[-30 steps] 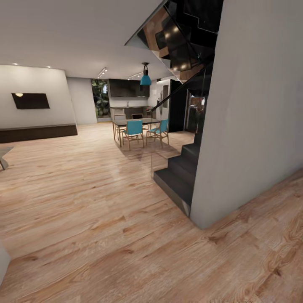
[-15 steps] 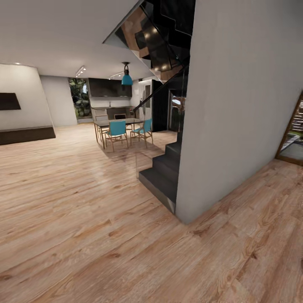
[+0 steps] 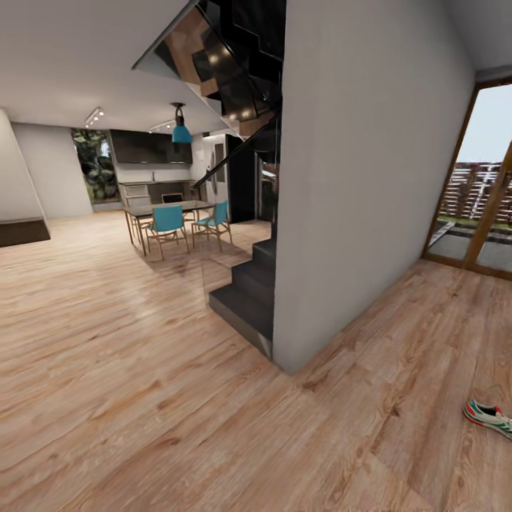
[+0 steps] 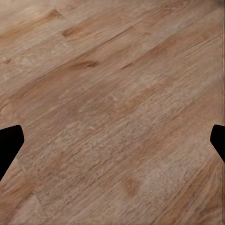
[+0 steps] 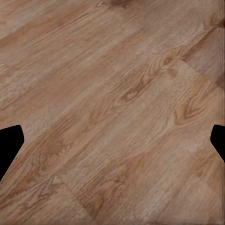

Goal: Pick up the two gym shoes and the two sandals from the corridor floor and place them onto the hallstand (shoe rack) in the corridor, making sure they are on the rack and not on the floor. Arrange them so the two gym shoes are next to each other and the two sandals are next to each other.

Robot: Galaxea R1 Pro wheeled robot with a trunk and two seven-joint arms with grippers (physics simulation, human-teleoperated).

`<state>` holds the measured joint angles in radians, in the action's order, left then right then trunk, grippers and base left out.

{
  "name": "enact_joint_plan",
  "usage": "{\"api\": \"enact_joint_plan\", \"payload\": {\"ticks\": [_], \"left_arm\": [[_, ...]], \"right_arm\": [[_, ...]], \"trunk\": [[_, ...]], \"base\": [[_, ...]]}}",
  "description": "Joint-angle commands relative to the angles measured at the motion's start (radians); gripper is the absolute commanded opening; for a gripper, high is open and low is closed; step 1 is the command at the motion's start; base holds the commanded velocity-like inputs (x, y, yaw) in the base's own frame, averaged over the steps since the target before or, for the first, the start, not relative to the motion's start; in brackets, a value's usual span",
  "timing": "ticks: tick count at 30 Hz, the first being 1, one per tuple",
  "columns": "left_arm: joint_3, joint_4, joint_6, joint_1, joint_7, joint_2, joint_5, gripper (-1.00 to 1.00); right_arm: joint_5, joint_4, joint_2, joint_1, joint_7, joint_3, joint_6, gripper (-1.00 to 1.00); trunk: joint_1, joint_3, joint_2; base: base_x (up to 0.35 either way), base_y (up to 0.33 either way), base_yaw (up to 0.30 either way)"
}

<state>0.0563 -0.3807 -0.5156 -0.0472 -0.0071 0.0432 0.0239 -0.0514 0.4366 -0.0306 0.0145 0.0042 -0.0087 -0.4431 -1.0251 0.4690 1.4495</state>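
Both jaws stand wide open and empty: the left gripper (image 4: pixel 112 140) and the right gripper (image 5: pixel 112 140) each look down on the wood-plank corridor floor (image 3: pixel 178 398). One gym shoe (image 3: pixel 489 417), white with green stripes and a red-orange heel, lies on that floor at far right, past the grey wall (image 3: pixel 355 178) and the dark stairs (image 3: pixel 245 295). No writing is legible.

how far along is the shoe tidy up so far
Nothing looks done. One gym shoe lies on the wood floor at the head view's right edge. The left gripper and right gripper are open and empty. All four shoes remain to be racked.
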Motion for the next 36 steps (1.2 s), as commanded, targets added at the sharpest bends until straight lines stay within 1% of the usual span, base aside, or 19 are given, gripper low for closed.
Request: {"api": "enact_joint_plan", "payload": {"ticks": [1,5,9,36], "left_arm": [[0.001,0.000,-0.003,0.000,-0.001,0.000,0.002,1.00],[0.001,0.000,-0.003,0.000,-0.001,0.001,0.002,1.00],[0.002,0.000,-0.003,0.000,-0.001,0.001,0.002,1.00],[0.004,0.000,-0.003,0.000,-0.001,0.001,0.002,1.00]], "right_arm": [[-0.005,-0.001,0.000,0.001,0.000,0.001,-0.003,1.00],[-0.005,-0.001,0.000,0.001,0.000,0.001,-0.003,1.00],[-0.005,-0.001,0.000,0.001,0.000,0.001,-0.003,1.00],[-0.005,-0.002,0.000,0.001,0.000,0.001,-0.003,1.00]], "trunk": [[0.000,0.001,0.001],[0.000,0.001,0.001],[0.000,0.001,0.001],[0.000,0.001,0.001]], "base": [[0.005,0.000,-0.268],[0.055,-0.027,-0.268],[0.198,-0.148,-0.268],[0.236,-0.175,-0.268]]}}
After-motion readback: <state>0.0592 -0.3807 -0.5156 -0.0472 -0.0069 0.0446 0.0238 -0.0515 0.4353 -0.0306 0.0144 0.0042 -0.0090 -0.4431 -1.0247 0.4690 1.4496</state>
